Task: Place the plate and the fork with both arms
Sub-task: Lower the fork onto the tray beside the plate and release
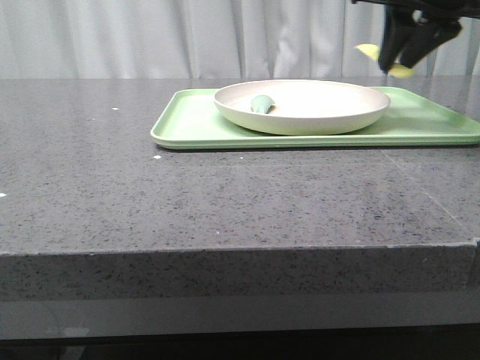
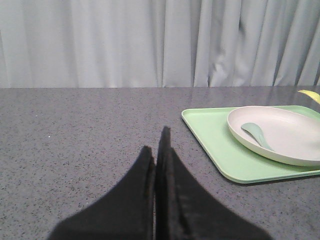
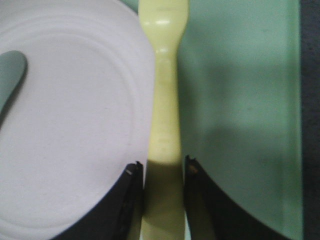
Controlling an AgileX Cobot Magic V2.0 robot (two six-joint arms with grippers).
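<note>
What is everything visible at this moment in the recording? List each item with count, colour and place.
tray: one, light green, on the table toward the right.
plate: one, cream-white, resting on the tray.
spoon-like utensil: one, pale teal-green, lying inside the plate at its left.
fork: one, yellow, held in the air above the tray, beside the plate.
table: one, dark grey speckled.
curtain: pale grey, behind the table.
left gripper: black, shut, empty, over bare table left of the tray.
right gripper: black, shut on the fork.
</note>
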